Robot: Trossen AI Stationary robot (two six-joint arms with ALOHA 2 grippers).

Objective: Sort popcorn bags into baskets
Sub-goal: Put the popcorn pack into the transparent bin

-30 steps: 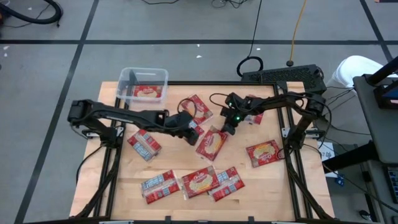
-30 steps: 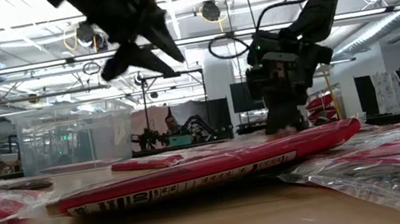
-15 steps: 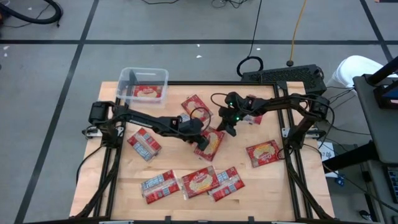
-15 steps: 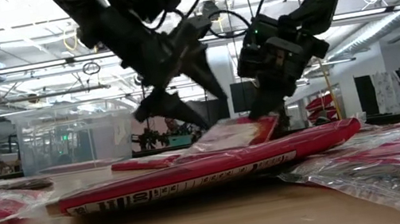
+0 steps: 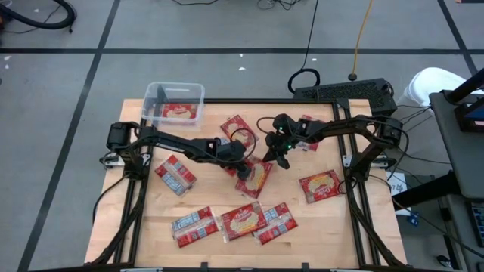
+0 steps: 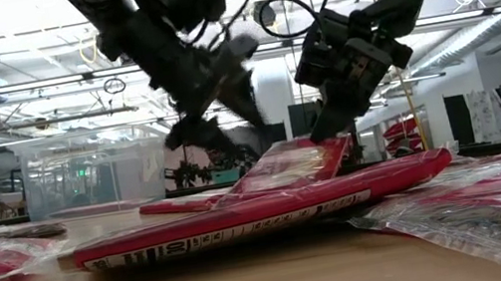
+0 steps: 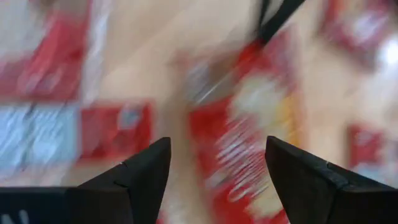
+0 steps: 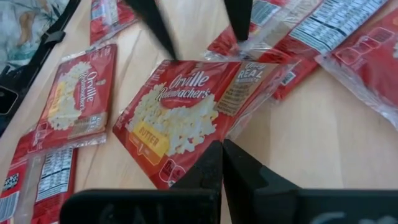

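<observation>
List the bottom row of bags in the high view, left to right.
Silver-face bag → red-face bag → silver-face bag, each overlapping the next. Farther right and a little higher, apart from them: red-face bag.

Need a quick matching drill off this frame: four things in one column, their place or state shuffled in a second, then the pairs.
Things:
1. left gripper
2. right gripper
3. clear basket
4. centre popcorn bag

Place or state:
A. one edge lifted off the table
B. fingers spread open above a bag
C. at the table's far left corner, one bag inside
D. fingers shut on a bag's edge

Pairs: 1-B, 2-D, 3-C, 4-A
</observation>
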